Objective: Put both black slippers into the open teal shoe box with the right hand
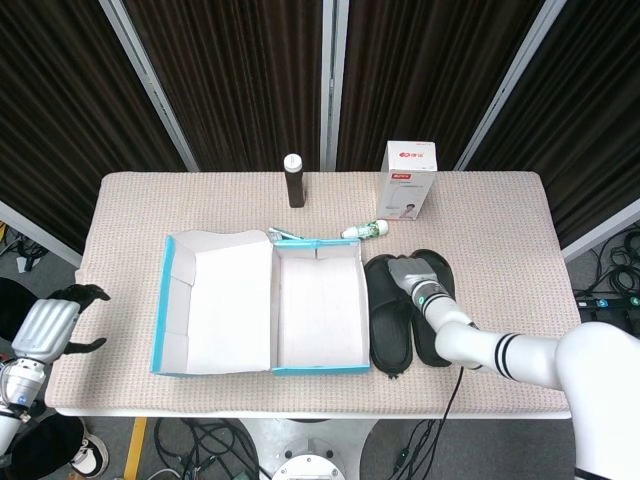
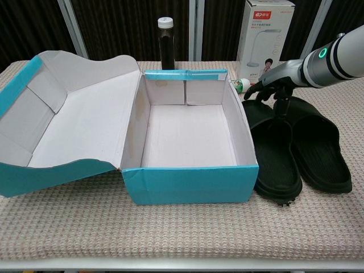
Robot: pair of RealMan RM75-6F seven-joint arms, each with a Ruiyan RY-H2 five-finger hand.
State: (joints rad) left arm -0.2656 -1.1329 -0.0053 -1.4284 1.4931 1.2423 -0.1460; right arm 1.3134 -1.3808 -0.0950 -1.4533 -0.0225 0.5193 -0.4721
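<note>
Right hand [image 2: 272, 85] hovers, fingers spread and empty, over the far end of the left black slipper [image 2: 274, 154].
Both slippers, including the right black slipper [image 2: 318, 149], lie near-to-far just right of the teal shoe box [image 2: 187, 183].

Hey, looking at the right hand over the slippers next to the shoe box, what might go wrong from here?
The right hand sits over the strap end of both black slippers, which lie touching, so it may drag both or grip only one. The small white-capped bottle lies just beside the fingers and could get knocked. The slipper nearer the teal shoe box lies against its wall, so lifting it may nudge the box.
</note>
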